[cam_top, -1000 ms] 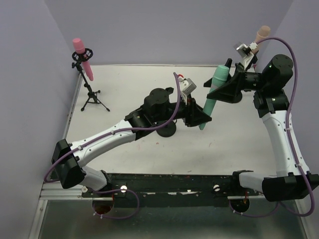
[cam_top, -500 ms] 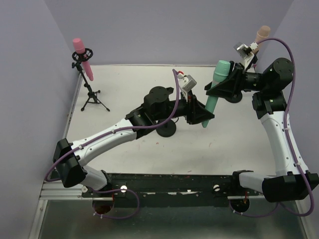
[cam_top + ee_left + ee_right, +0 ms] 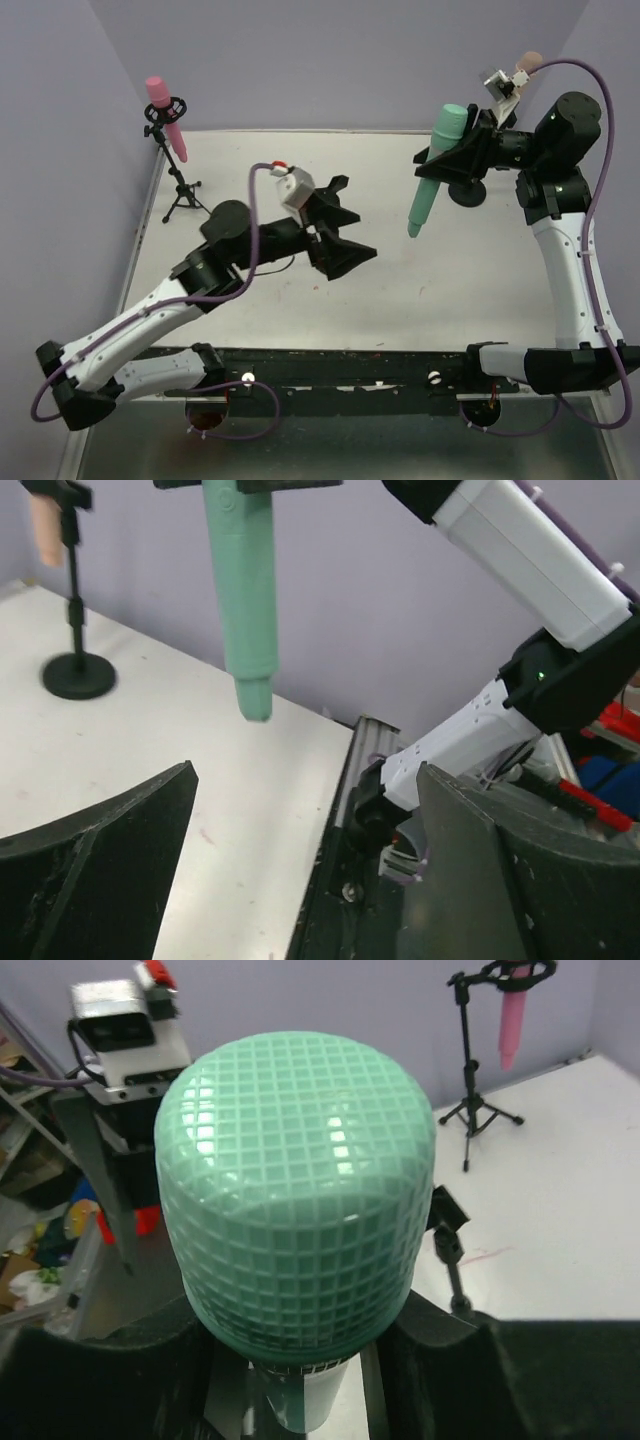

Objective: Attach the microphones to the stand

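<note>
- White table (image 3: 480, 290); it fills most of the overhead view.
- Left claw (image 3: 345, 222) hovers over mid-table; its fingers are spread wide apart and hold nothing.
- Right claw (image 3: 442, 160) is raised at the far right; it is clamped on the teal mic (image 3: 428, 190) just below the head.
- Teal mic hangs tilted in the air, head up, tail towards the table; it is near the round-base stand (image 3: 468, 192).
- Tripod stand (image 3: 183, 190) at far left; the pink mic (image 3: 165, 115) is clipped in it.
- Peach mic (image 3: 45, 530) is clipped in the round-base stand.
</note>
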{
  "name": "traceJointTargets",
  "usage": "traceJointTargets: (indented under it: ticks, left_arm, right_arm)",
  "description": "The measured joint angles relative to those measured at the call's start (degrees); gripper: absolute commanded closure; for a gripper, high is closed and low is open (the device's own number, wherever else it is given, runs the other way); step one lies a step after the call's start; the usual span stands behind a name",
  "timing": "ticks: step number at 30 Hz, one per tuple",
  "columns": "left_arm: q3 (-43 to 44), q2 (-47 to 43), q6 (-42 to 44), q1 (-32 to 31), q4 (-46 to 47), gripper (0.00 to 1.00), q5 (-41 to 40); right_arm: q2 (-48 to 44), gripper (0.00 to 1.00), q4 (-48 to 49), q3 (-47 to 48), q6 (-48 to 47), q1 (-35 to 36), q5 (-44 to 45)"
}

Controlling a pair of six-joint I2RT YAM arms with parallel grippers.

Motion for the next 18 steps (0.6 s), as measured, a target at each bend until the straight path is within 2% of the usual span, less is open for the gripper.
traceJointTargets:
  ticks: [2, 6, 11, 14, 18]
  left_arm:
    - [-1.4, -6.6, 3.1, 1.4, -3.0, 0.02, -0.6]
    - [-5.8, -18.7, 11.5, 10.1, -9.2, 0.02, -1.9]
    - [-14.1, -23.5, 24.3, 18.1, -12.7, 0.02, -2.0]
    - [-20.3, -22.8, 30.9, 18.8, -11.6, 0.02, -1.9]
    - [-25.5, -20.1, 37.8, 18.9, -5.6, 0.02, -1.2]
  right_arm:
    - [1.5, 0.82, -5.8, 4.1, -6.5, 0.1, 1.9]
    - [4.8, 0.82, -16.0, 9.1, -19.3, 1.9, 7.4]
    - [9.1, 0.81, -22.5, 10.6, -29.8, 4.9, 13.8]
    - [9.1, 0.79, -21.7, 6.3, -32.1, 5.2, 14.8]
    - [5.0, 0.79, -16.2, -6.8, -32.8, 5.2, 14.2]
